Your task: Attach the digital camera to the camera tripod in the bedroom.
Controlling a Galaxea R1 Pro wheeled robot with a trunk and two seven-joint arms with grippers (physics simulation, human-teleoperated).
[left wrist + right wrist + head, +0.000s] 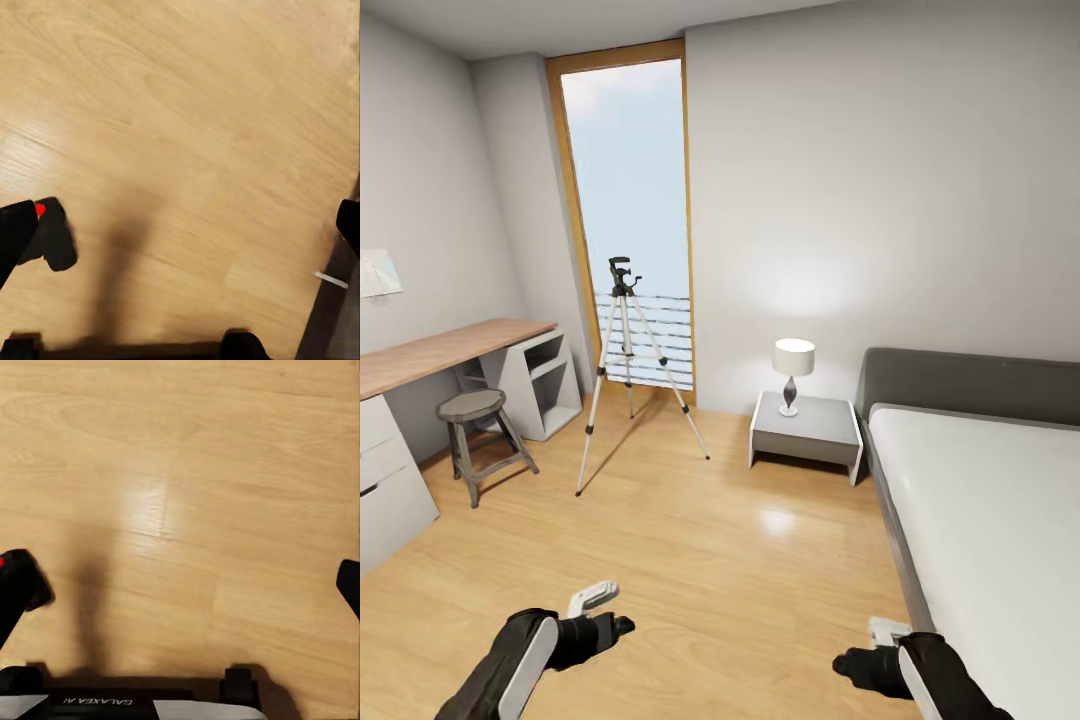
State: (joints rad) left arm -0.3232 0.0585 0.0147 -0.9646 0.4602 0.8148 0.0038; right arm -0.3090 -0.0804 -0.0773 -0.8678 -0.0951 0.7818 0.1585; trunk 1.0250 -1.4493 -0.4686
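The bedroom presents white walls, a light wood plank floor (pixel 760 560) and a tall window with a wooden frame (pixel 628 220) on the far wall. The camera tripod (pixel 630 375), with three thin silver legs, black joints and a black head, stands upright on the floor directly in front of that window, well apart from both arms. Its head carries nothing on top.

To the tripod's left, a wood-topped bench with white drawers and open shelving (pixel 450 350) runs along the wall, and a round grey stool (pixel 478 425) stands just in front of it. To the tripod's right, a low grey-and-white bedside cabinet (pixel 807 430) carries a small lamp with a white shade (pixel 793 372). Beside the cabinet sits a bed with a grey frame and white mattress (pixel 980 500).

In the head view, the left gripper (pixel 595 598) and the right gripper (pixel 885 632) hang low over the floor, near the lower edge of the picture.

In the left wrist view, the left gripper's fingers (pixel 349 221) stand wide apart over bare floor, clamped on nothing. In the right wrist view, the right gripper's fingers (pixel 349 583) are likewise spread, with only floor between them.

A small chunky black object with a bright red dot (pixel 51 232) shows at the edge of the left wrist view, beside one finger; what it belongs to, and the exact position of the digital camera, cannot be determined.
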